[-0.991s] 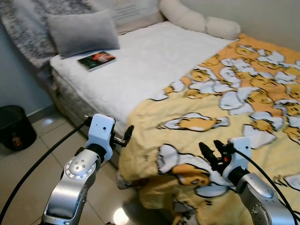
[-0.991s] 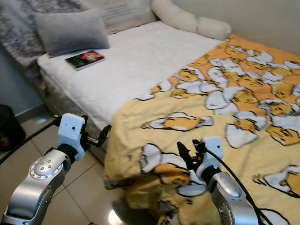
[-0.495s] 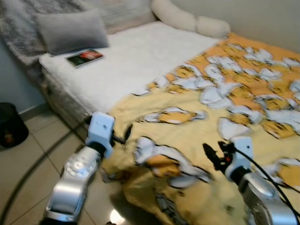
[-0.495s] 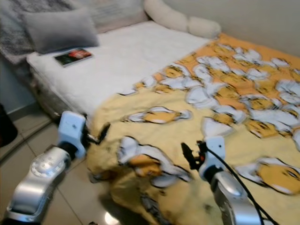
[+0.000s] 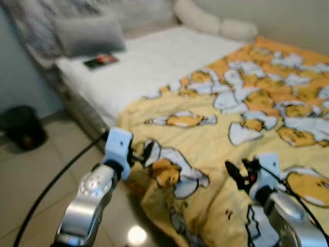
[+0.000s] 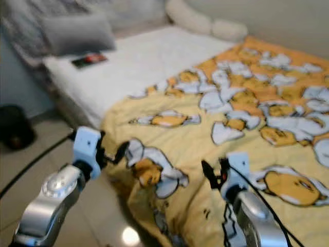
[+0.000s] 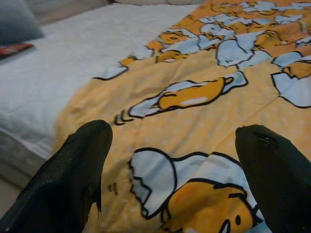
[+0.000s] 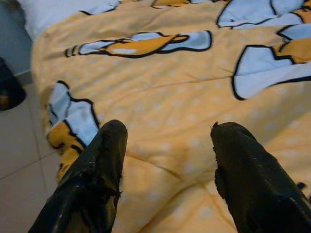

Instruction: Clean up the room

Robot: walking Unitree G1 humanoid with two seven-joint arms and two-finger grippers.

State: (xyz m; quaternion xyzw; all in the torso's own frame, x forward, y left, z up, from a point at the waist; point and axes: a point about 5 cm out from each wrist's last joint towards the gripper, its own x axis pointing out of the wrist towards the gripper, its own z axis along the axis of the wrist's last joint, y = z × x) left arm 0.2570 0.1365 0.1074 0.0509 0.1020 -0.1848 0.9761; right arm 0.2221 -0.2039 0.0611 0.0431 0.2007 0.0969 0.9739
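the yellow blanket (image 5: 241, 139) lies as before; only the view of it has shifted.

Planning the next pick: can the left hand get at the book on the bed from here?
Probably not. The book lies far up the white mattress beside the grey pillow, while the left hand, open, sits at the yellow blanket's near edge. Nothing blocks it; it simply looks too far.

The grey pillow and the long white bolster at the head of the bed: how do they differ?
The grey pillow is medium grey, flat and squarish; the white bolster is cream, long and rounded. The pillow lies near the floor-side edge, close to a book; the bolster runs along the wall side. Both rest on the white mattress, clear of the yellow blanket.
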